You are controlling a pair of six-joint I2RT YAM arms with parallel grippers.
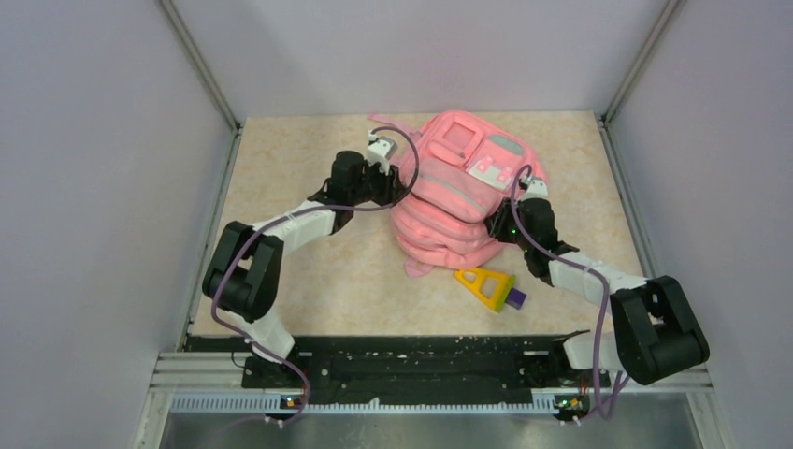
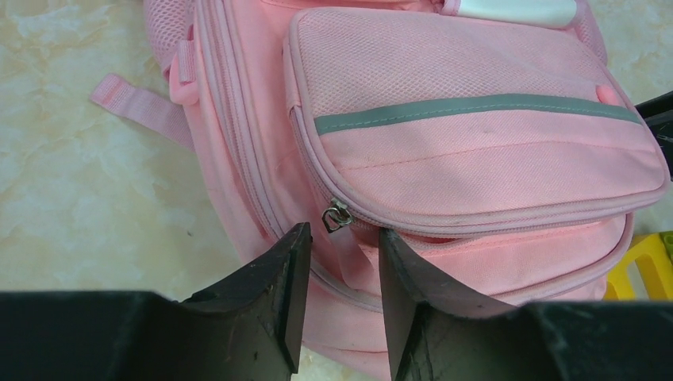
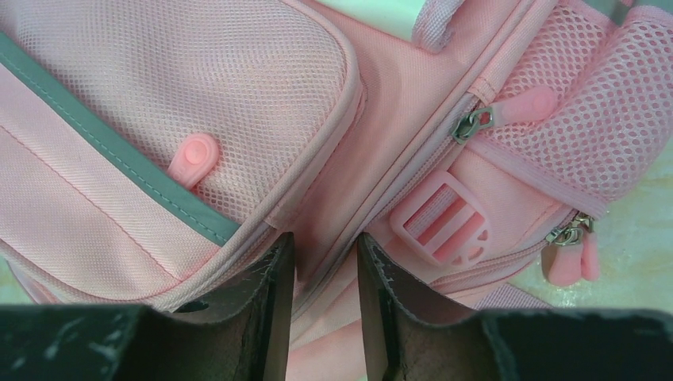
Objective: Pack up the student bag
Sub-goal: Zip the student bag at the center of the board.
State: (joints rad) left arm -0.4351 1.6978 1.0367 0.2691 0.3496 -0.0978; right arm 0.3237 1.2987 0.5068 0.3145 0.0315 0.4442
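Observation:
The student bag (image 1: 456, 187) is a pink backpack with grey-green trim, lying in the middle of the table. My left gripper (image 1: 397, 176) is at its left side. In the left wrist view the bag (image 2: 476, 159) fills the frame, and the left gripper (image 2: 343, 232) is open, its fingers on either side of the pink ribbon pull (image 2: 349, 258) below a metal zip slider (image 2: 337, 216). My right gripper (image 1: 513, 208) is at the bag's right side. In the right wrist view the right gripper (image 3: 324, 238) is partly open around a fold of the bag (image 3: 159, 119) beside a pink buckle (image 3: 441, 226).
A yellow triangular toy (image 1: 484, 284) with a purple piece (image 1: 515, 299) lies on the table just in front of the bag; its yellow edge also shows in the left wrist view (image 2: 647, 270). Grey walls enclose the beige table (image 1: 309, 281) on three sides.

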